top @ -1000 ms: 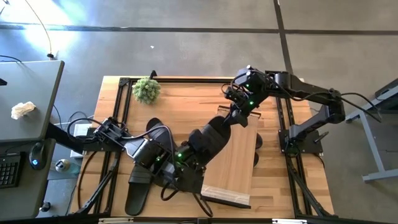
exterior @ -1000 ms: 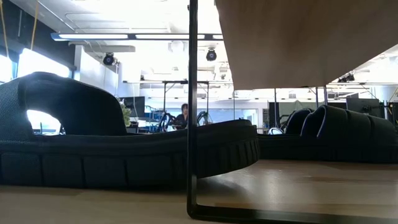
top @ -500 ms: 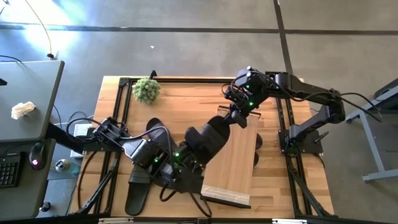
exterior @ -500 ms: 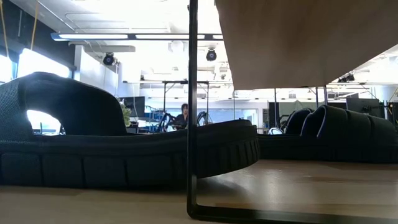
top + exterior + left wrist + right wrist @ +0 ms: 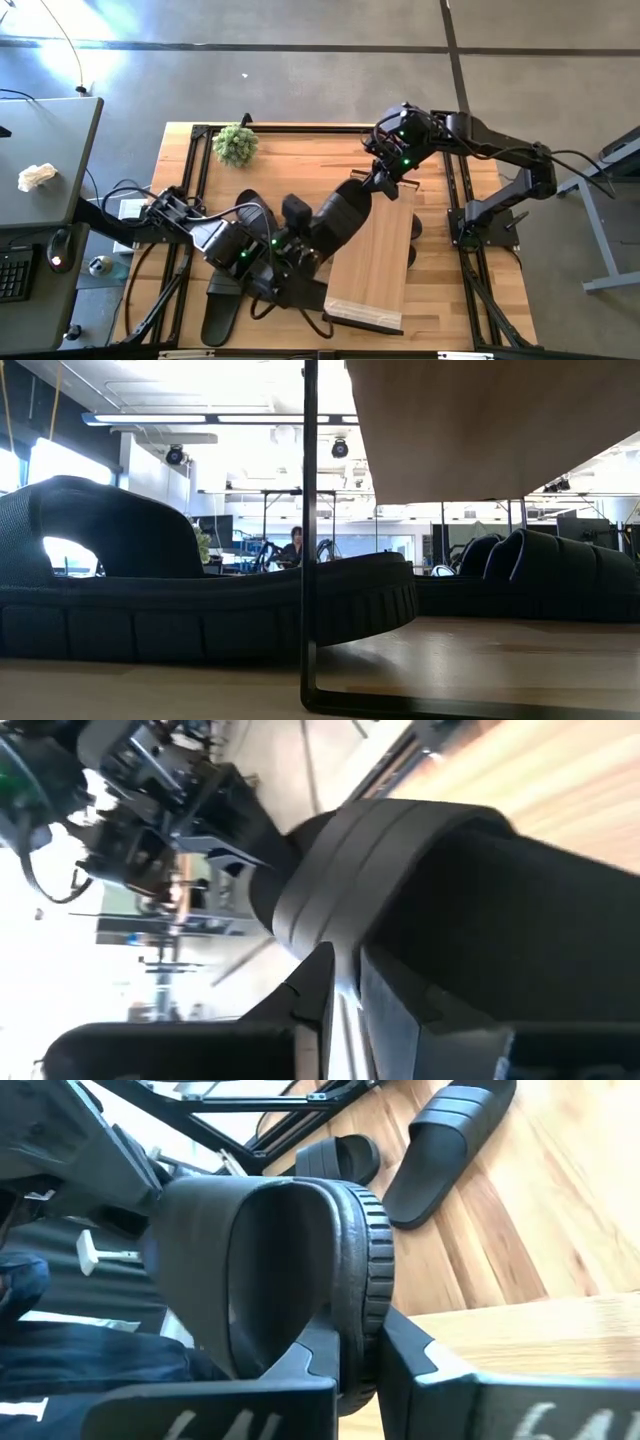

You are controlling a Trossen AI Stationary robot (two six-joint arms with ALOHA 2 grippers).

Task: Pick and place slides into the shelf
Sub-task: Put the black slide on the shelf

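Slide (image 5: 345,212) hangs in the air between both arms, slanting over the far-left part of the shelf (image 5: 385,262), sole not yet resting on the plank. Change over the last second: right gripper (image 5: 382,180) has closed; its fingers (image 5: 400,1355) now pinch the slide's toe rim. Left gripper (image 5: 300,232) at the slide's side by the strap has begun to ease apart, though its fingers (image 5: 315,995) still lie against the sole. Reads as a hand-over, load passing to the right arm. Other slides lie on the table (image 5: 300,160), one by the left arm (image 5: 222,308).
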